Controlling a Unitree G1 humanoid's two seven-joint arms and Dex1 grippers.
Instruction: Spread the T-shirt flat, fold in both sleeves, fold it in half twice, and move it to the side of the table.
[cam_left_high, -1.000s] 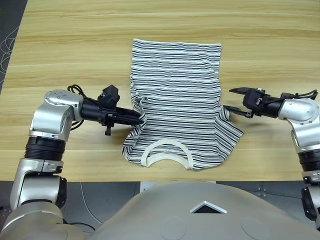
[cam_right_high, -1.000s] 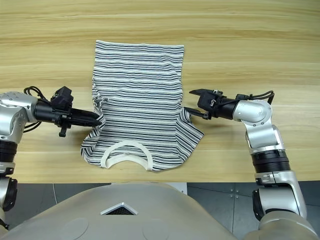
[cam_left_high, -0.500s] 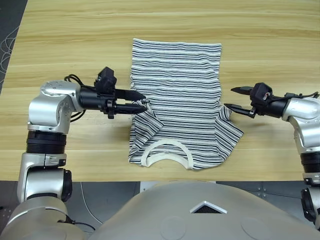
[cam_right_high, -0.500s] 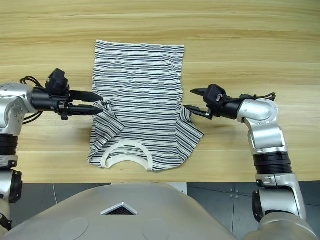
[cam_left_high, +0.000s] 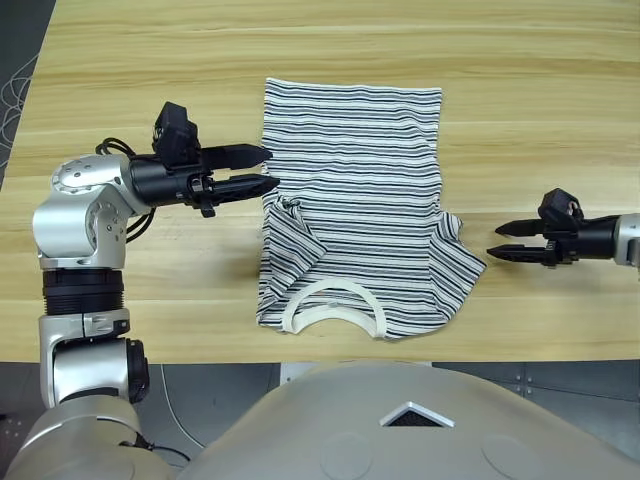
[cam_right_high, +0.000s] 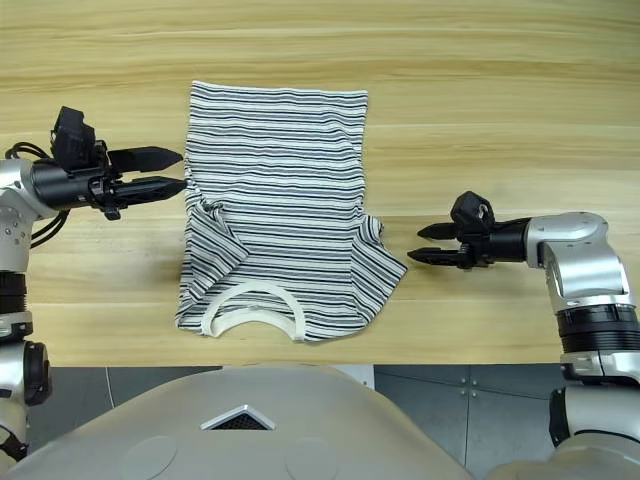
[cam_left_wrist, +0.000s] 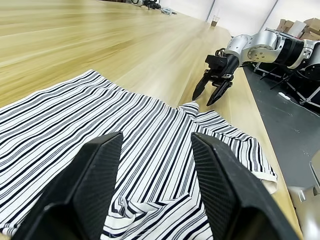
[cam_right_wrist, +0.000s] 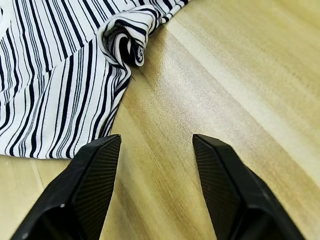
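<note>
A striped T-shirt (cam_left_high: 350, 200) lies face up in the middle of the wooden surface (cam_left_high: 550, 100). Its white collar (cam_left_high: 333, 305) sits close to the near edge and its hem points toward the far edge. The shirt's left sleeve is turned in over the body, with a slanted fold and a small bunched knot of cloth (cam_left_high: 290, 208) at its upper end. The right sleeve (cam_left_high: 462, 258) sticks out to the side, with a little rumpled curl where it meets the body.

The left tool (cam_left_high: 272, 167) is released and holds nothing. Its two fingers are spread, and it sits at the shirt's left edge, just above the bunched knot. The tips are raised clear of the cloth. The right tool (cam_left_high: 495, 243) is also released and empty. It points at the right sleeve from the side of the surface's right edge, with bare wood between its tips and the cloth.
</note>
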